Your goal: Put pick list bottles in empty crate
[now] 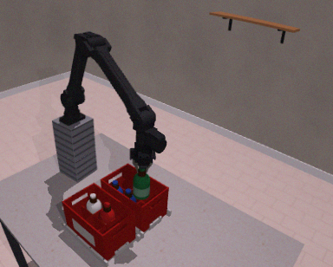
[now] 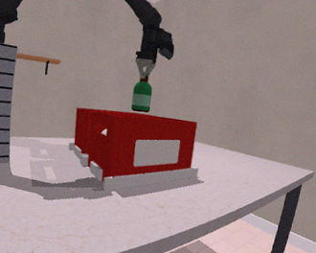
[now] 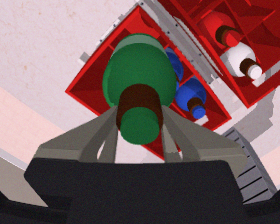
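My gripper (image 1: 141, 166) is shut on the neck of a green bottle (image 1: 141, 185) and holds it upright just above the far red crate (image 1: 145, 200). In the exterior view the green bottle (image 2: 142, 96) hangs with its base near the crate's rim (image 2: 135, 141). In the wrist view the green bottle (image 3: 139, 85) hangs over an empty cell of that crate, beside blue bottles (image 3: 190, 97). The near red crate (image 1: 97, 223) holds a white bottle (image 1: 93, 204) and a red bottle (image 1: 107, 213). I cannot see the pick list.
The arm's grey ribbed pedestal (image 1: 75, 147) stands at the back left of the table. The two crates stand side by side, with a narrow gap between them. The table's edge (image 2: 252, 203) runs close on the right in the exterior view. A wooden shelf (image 1: 253, 22) hangs on the wall.
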You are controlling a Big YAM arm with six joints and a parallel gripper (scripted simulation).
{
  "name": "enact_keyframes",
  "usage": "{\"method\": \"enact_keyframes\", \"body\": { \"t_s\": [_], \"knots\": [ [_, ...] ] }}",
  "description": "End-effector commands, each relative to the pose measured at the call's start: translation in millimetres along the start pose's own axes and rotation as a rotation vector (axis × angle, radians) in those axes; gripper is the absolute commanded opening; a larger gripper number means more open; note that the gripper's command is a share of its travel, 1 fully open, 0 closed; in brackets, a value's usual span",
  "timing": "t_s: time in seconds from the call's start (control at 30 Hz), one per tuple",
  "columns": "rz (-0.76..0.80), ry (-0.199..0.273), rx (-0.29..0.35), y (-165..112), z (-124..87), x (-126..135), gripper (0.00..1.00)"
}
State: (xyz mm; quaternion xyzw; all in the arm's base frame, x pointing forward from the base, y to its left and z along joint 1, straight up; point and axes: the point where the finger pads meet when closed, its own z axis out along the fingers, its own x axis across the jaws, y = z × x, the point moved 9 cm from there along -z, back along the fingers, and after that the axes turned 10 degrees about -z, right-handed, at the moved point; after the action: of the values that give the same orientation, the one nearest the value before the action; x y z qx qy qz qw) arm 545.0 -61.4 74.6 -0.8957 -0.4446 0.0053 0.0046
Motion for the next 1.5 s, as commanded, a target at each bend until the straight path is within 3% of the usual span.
{"method": "enact_keyframes", "body": {
  "t_s": [0.0,1.07,1.33,1.47],
  "knots": [
    [0.02,0.053,-0.09,19.3,-41.6,7.8,0.0],
    [0.017,0.048,-0.083,22.2,-43.7,6.1,0.0],
    [0.017,0.047,-0.082,25.3,-23.7,7.8,0.0],
    [0.017,0.05,-0.087,20.8,-26.2,5.4,0.0]
  ]
}}
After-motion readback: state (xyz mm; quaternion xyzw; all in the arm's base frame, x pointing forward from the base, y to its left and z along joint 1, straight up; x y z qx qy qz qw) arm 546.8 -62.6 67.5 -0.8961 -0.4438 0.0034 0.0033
